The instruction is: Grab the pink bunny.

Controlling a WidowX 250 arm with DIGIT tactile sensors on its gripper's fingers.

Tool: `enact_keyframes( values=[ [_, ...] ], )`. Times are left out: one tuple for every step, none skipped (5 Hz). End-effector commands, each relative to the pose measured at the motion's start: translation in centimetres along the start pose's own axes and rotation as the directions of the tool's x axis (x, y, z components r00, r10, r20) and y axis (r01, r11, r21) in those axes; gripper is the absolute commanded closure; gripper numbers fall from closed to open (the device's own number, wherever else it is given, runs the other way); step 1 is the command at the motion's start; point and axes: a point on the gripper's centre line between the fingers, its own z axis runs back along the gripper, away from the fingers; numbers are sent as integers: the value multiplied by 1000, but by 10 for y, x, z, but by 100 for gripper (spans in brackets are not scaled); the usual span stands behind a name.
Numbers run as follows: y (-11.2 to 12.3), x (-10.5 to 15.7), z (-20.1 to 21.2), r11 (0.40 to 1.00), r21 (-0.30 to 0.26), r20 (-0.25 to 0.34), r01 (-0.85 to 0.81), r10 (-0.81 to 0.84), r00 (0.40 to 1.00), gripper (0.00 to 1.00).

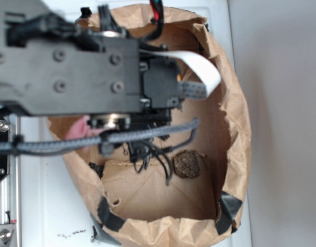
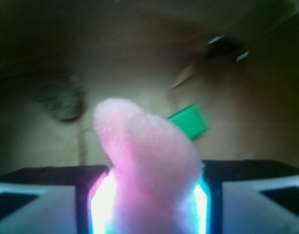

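Note:
The pink bunny (image 2: 148, 165) fills the middle of the wrist view, a fuzzy pink plush pinched between the two glowing pads. My gripper (image 2: 148, 204) is shut on it, and it hangs above the brown paper floor. In the exterior view only a strip of the pink bunny (image 1: 80, 128) shows under the black arm at the left of the paper bag. The gripper itself is hidden there behind the arm and cables.
A brown paper bag (image 1: 235, 118) with black tape at its rim walls in the work area. A brown crumbly lump (image 1: 187, 163) lies on its floor, seen blurred as the lump (image 2: 59, 100) in the wrist view. A green block (image 2: 189, 122) lies beyond the bunny.

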Motion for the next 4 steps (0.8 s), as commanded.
enact_keyframes(
  values=[
    [-4,26,43,993,118,49,-14,8,999,100],
    [-11,33,48,996,90,11,14,-15,1000,100],
    [-12,36,45,997,78,-14,28,-27,1000,100],
    [-6,35,45,999,21,-19,50,-50,999,100]
  ],
)
